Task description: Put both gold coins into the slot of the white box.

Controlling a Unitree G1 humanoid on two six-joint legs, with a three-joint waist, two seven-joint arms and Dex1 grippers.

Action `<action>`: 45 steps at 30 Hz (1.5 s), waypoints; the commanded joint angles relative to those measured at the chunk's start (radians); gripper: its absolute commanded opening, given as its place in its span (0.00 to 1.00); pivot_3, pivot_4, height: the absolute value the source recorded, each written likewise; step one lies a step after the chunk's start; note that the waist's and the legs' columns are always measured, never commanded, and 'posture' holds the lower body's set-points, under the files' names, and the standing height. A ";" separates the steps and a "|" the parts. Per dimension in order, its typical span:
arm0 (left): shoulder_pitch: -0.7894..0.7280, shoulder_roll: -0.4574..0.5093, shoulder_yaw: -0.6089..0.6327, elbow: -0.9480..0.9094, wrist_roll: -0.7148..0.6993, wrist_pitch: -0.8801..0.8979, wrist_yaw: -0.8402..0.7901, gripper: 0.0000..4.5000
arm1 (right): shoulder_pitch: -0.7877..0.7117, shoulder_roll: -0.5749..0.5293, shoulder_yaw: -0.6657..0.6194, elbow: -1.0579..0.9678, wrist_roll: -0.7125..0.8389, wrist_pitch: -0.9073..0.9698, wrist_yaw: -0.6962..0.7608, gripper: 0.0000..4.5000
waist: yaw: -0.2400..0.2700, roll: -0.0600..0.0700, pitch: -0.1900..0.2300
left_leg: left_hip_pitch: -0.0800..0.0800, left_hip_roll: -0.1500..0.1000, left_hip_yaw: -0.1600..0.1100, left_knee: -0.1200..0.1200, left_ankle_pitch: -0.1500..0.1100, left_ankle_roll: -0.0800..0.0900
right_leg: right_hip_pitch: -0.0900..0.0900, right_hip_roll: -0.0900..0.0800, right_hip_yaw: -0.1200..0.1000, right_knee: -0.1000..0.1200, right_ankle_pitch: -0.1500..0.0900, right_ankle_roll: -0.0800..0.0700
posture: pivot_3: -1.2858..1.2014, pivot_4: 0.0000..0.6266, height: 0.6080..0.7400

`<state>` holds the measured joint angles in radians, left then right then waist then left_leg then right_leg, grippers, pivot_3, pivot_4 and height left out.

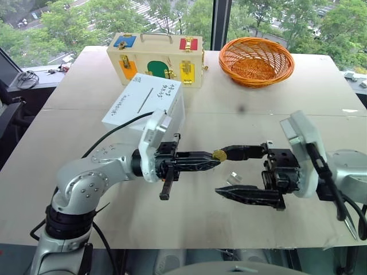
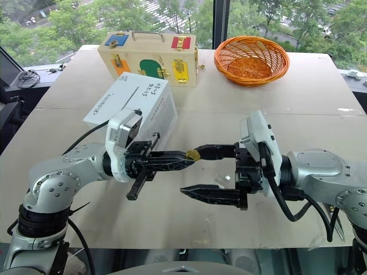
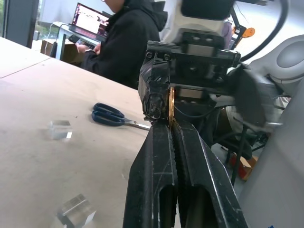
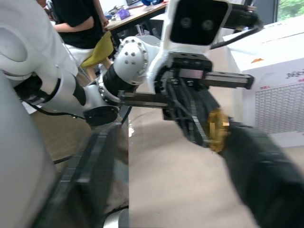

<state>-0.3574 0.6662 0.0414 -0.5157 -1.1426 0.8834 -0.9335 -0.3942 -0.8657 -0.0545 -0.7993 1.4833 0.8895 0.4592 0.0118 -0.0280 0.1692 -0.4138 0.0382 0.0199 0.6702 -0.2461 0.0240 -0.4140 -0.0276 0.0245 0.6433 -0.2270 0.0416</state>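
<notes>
The left end effector (image 1: pixel 213 158), pressed together on a small round shiny gold coin (image 1: pixel 218 154) held above mid-tabletop, lies nearer the white printed carton's dark slot (image 1: pixel 147 98) toward the far-left corner; the right end effector (image 1: pixel 229 173) stands spread.

The white box (image 1: pixel 146 103) carries black printed text on its top face, beside the slot (image 1: pixel 145 98), but the characters are too small to make out. In the right wrist view its top face shows a small orange triangle mark (image 4: pixel 257 60), and its side a short line of black characters that cannot be read, and a grey striped block of print (image 4: pixel 280 108), also illegible
</notes>
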 commanded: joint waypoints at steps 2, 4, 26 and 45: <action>-0.002 0.029 0.100 -0.043 -0.076 -0.003 0.060 0.00 | -0.046 -0.015 -0.024 0.009 -0.167 -0.053 0.006 0.85 | -0.001 0.000 0.000 | 0.000 0.000 0.000 0.000 0.000 0.000 | 0.000 0.000 0.000 0.000 0.000 0.000 | 0.52 0.24 1.00; 0.006 0.046 0.162 -0.070 -0.127 0.000 0.138 0.00 | -0.063 -0.022 -0.014 0.054 -0.269 -0.071 0.014 0.85 | -0.001 0.000 0.000 | 0.000 0.000 0.000 0.000 0.000 0.000 | 0.000 0.000 0.000 0.000 0.000 0.000 | 0.52 0.24 1.00; -0.049 0.149 0.242 -0.202 0.103 -0.056 0.977 0.00 | 0.095 -0.134 -0.286 0.154 -0.506 -0.240 0.357 0.85 | 0.003 0.000 0.000 | 0.000 -0.001 0.002 0.000 0.000 0.000 | 0.000 -0.002 0.000 0.000 0.001 0.005 | 0.52 0.24 1.00; -0.021 0.039 0.213 -0.292 0.328 0.173 1.177 0.00 | 0.064 -0.116 -0.264 0.181 -0.532 -0.258 0.403 0.85 | 0.003 -0.001 0.001 | 0.000 -0.001 0.001 0.000 0.000 0.000 | 0.000 -0.003 0.000 0.000 0.001 0.005 | 0.52 0.24 1.00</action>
<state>-0.3771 0.7114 0.2271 -0.7663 -0.8176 1.0462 0.2434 -0.3130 -0.9806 -0.2919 -0.6093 0.9482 0.6492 0.8557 0.0147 -0.0287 0.1698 -0.4142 0.0373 0.0212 0.6700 -0.2461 0.0239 -0.4136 -0.0304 0.0245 0.6430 -0.2255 0.0467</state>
